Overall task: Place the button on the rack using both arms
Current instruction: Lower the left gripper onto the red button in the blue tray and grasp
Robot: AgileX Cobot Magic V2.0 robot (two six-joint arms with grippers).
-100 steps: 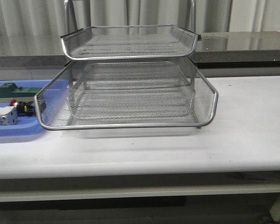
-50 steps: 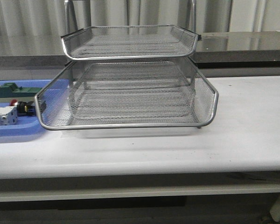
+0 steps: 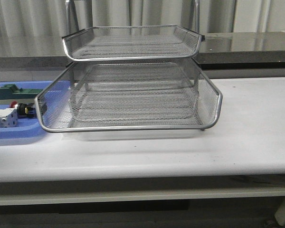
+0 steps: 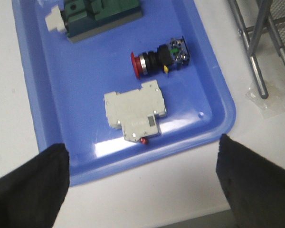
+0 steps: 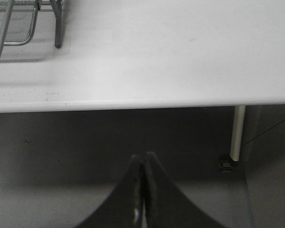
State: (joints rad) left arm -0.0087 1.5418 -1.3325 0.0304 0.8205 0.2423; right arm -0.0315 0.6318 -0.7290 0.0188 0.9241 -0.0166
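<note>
The button [image 4: 159, 58] lies on its side in the blue tray [image 4: 213, 95] at the far left of the table [image 3: 247, 118], with its red cap turned away from the rack [image 3: 133, 95]. In the front view it shows only as a small dark and red shape just left of the rack's lower tier. A white terminal block [image 4: 134, 115] lies just beside it in the tray, and a green-and-cream block [image 4: 97, 14] sits a little further off.

The left gripper [image 4: 142, 185] hangs above the tray with its fingers [image 4: 26, 190] spread wide and nothing between them. The button is not yet between the fingers; the white block lies closer to the gripper's line. The right gripper [image 5: 143, 190] is off the near right edge of the table, its fingers pressed together and holding nothing, with one rack leg [image 5: 58, 23] visible across the bare tabletop.

The task appears to be at its opening step, the approach to the pick; the rack's tiers look empty. The next move probably calls for the left gripper to shift over the button, line its fingers across the black body, and come down without nudging the white block. The button is round and may roll when touched, so a centred closing would help. The right arm would then need to come in, most likely for a handover.
</note>
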